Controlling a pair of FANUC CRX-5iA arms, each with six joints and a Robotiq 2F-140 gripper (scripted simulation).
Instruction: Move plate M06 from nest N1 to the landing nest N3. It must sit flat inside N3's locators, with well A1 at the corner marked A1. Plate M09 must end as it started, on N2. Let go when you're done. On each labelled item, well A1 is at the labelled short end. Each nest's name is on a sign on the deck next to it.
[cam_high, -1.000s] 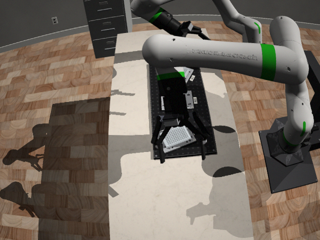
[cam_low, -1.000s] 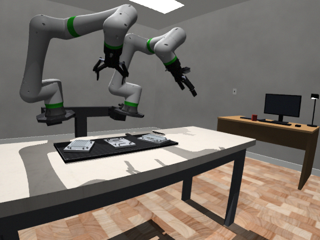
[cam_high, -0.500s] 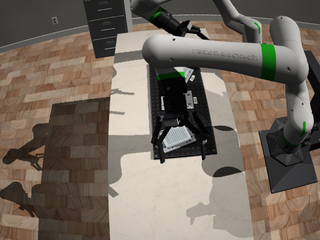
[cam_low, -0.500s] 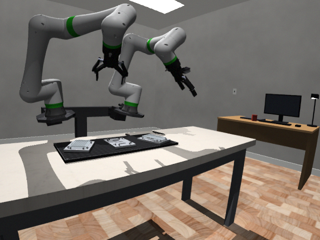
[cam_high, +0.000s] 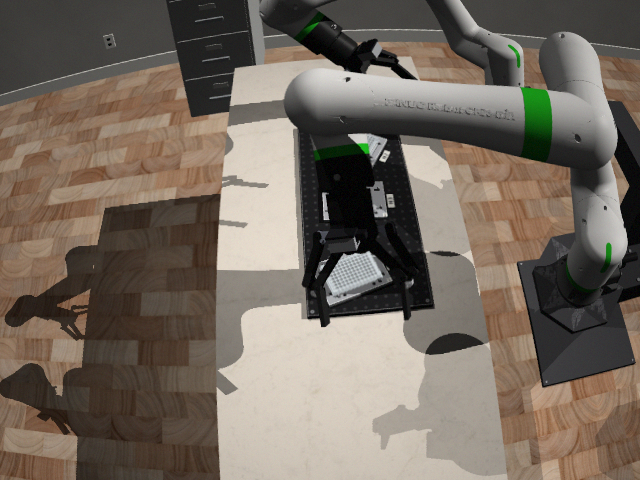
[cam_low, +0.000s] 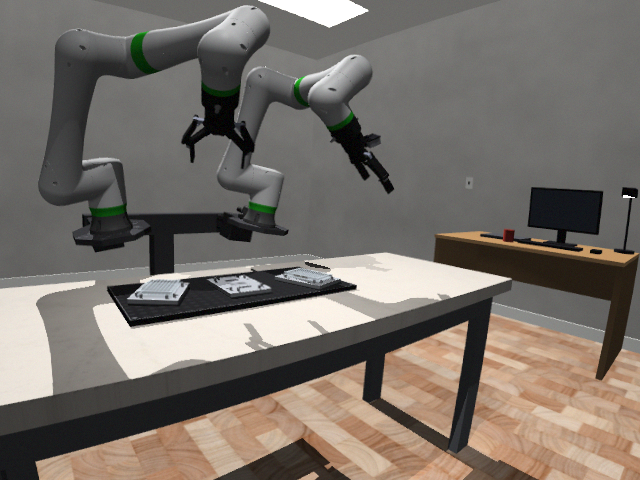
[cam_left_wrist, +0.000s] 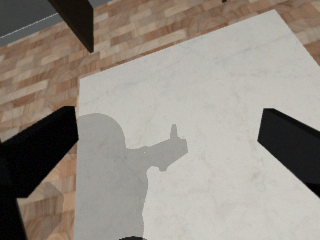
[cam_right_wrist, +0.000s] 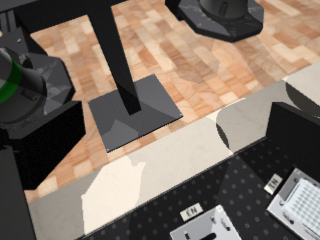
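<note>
Black left gripper (cam_high: 365, 319) (cam_low: 377, 183) (cam_left_wrist: 168, 125) is open and empty, high above the deck and tilted towards its end. Right gripper (cam_low: 217, 162) (cam_right_wrist: 177, 120) is open and empty, high above the deck's other end. A white plate (cam_high: 354, 271) (cam_low: 310, 275) (cam_right_wrist: 309, 197) sits on the nest whose sign (cam_right_wrist: 273, 184) seems to read N1; I take it for M06. Middle nest N3 (cam_high: 379, 204) (cam_low: 251, 293) (cam_right_wrist: 200, 232) holds no plate. The other plate (cam_high: 376, 144) (cam_low: 160, 289), taken for M09, sits on the remaining nest, partly hidden by the left arm. Plate labels and A1 marks are unreadable.
The black deck (cam_high: 421, 289) (cam_low: 206, 311) lies on a pale table (cam_high: 310, 413) (cam_low: 429, 284) (cam_left_wrist: 215, 75). The left arm crosses above the deck in the top view. A drawer cabinet (cam_high: 214, 51) and a desk (cam_low: 516, 258) stand away from the table.
</note>
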